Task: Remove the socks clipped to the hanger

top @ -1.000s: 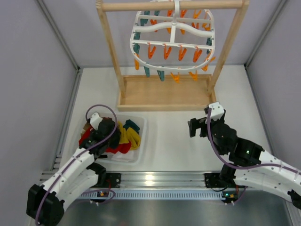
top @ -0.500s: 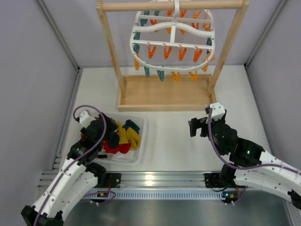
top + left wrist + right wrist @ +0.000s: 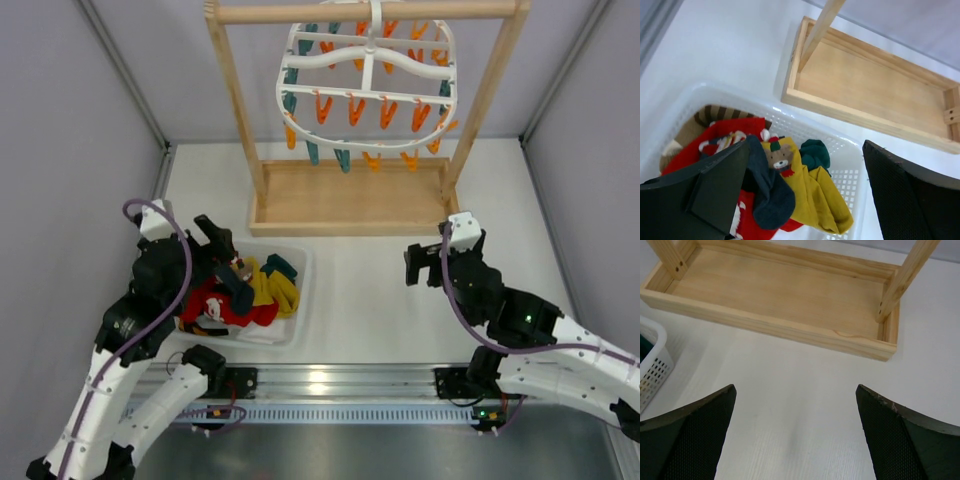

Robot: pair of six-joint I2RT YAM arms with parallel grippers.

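Heaped together, the socks (image 3: 245, 295) lie in a white plastic basket (image 3: 303, 290) on the table (image 3: 360, 300), at the near left, in front of the left arm. The left wrist view shows the pile closely. A mustard yellow sock (image 3: 810, 200) stretches with its long axis running from upper left to lower right, and a small bear motif sits at its upper end. A navy sock (image 3: 767, 197) is draped beside it, touching its left edge, and red socks (image 3: 732, 132) with white patterning spread out to the left. A dark teal sock (image 3: 815, 152) is bunched against the basket's far wall, and a brown striped one (image 3: 715, 112) curls along the far left corner.

The hanger (image 3: 370, 75) – a white oval ring with cross bars – hangs by its centre hook from the top bar of a light wooden rack (image 3: 350, 200) at the back of the table, well apart from the basket. Its long axis runs left to right, in line with that bar. Orange and teal clips dangle from it.

The left gripper (image 3: 228, 262) hovers high above the pile with its fingers spread wide – nothing is held between them. The right gripper (image 3: 425, 265) is over bare table to the right, near the rack's base, also spread wide and holding nothing.
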